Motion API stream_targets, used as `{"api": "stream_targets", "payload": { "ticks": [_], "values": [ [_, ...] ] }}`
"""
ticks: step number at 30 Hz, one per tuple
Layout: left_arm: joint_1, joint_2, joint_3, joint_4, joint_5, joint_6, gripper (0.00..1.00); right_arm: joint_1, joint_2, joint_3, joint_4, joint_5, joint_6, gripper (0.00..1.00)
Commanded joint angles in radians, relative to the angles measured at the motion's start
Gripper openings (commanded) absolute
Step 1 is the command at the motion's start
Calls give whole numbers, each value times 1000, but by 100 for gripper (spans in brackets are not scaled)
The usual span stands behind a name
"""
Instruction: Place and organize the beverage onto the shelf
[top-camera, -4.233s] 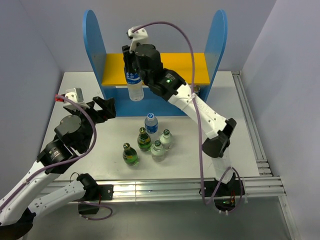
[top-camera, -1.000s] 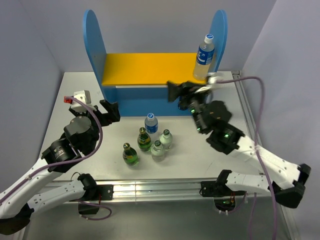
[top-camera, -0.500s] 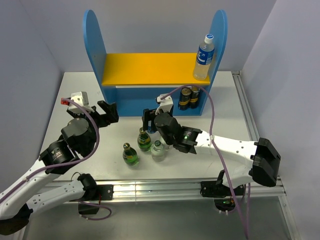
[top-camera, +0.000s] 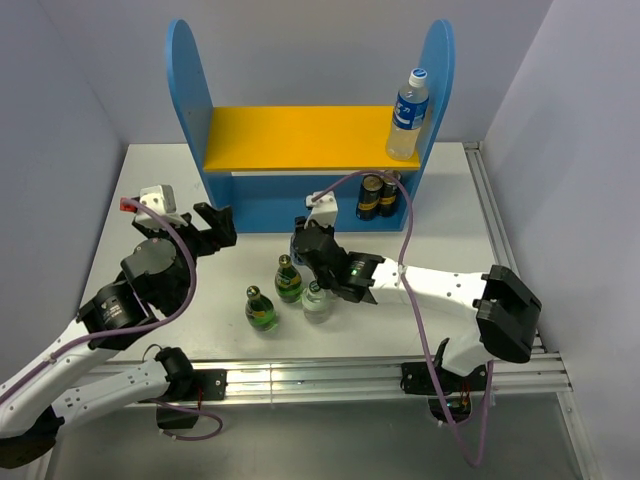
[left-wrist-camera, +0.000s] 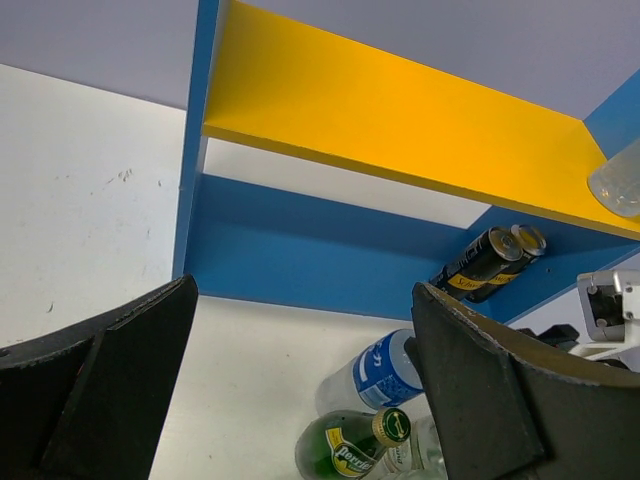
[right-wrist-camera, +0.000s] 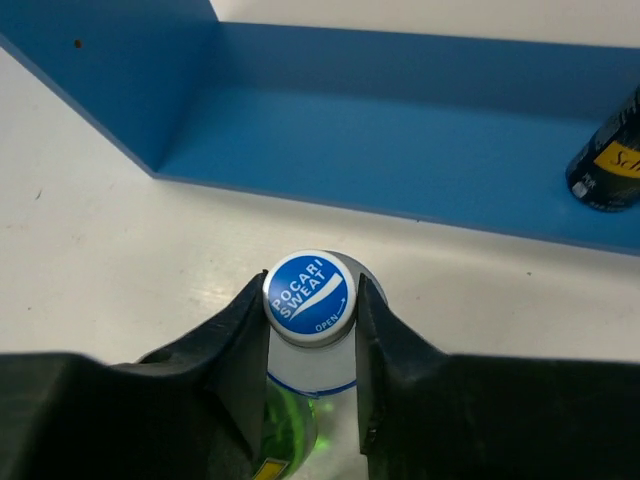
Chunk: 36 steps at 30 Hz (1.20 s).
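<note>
The shelf stands at the back, with blue side panels and a yellow upper board. One Pocari Sweat bottle stands on the board's right end. Two dark cans sit on the lower level. My right gripper is down over a second Pocari Sweat bottle standing on the table. Its fingers press both sides of the blue cap. My left gripper is wide open and empty, left of the bottles and facing the shelf.
Two green Perrier bottles and a clear bottle stand close below the held bottle. The right forearm crosses the table's right half. A metal rail runs along the right edge.
The right arm swung from the shelf's right end, where it left a bottle on the yellow board, to the table bottle, and its fingers now sit round the cap. The left arm barely moved.
</note>
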<state>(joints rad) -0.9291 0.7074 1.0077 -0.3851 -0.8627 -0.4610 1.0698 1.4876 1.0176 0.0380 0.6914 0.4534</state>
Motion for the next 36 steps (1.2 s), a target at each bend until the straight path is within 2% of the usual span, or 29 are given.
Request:
{"api": "stream_targets", "payload": {
  "ticks": [1,2,3,5,11,18,22,25,36],
  "values": [
    [-14,-16,6,-1,-29,-1,95,4,20,35,-18,42,47,28],
    [-16,-16,8,-3,-32,-1,95,4,22,36,-24,46,47,19],
    [-19,-16,6,-3,-35,-1,95,4,23,42,-30,51,48,5],
    [-22,-14,8,-6,-39,-1,95,4,14,50,-30,66,44,0],
    [-31,-20,5,-6,-48,-2,95,4,-116,136,-59,123,-87,0],
    [-36,-23,3,-3,-53,-4,95,2,-263,386,-41,258,-338,0],
    [-36,-25,0,-1,-53,-5,95,-2,-271,490,100,296,-548,0],
    [-37,-25,0,-3,-56,-7,95,-37,-242,564,141,272,-622,0],
    [-48,-20,5,-9,-71,-4,96,-332,-46,831,57,94,-565,0]
  ]
}}
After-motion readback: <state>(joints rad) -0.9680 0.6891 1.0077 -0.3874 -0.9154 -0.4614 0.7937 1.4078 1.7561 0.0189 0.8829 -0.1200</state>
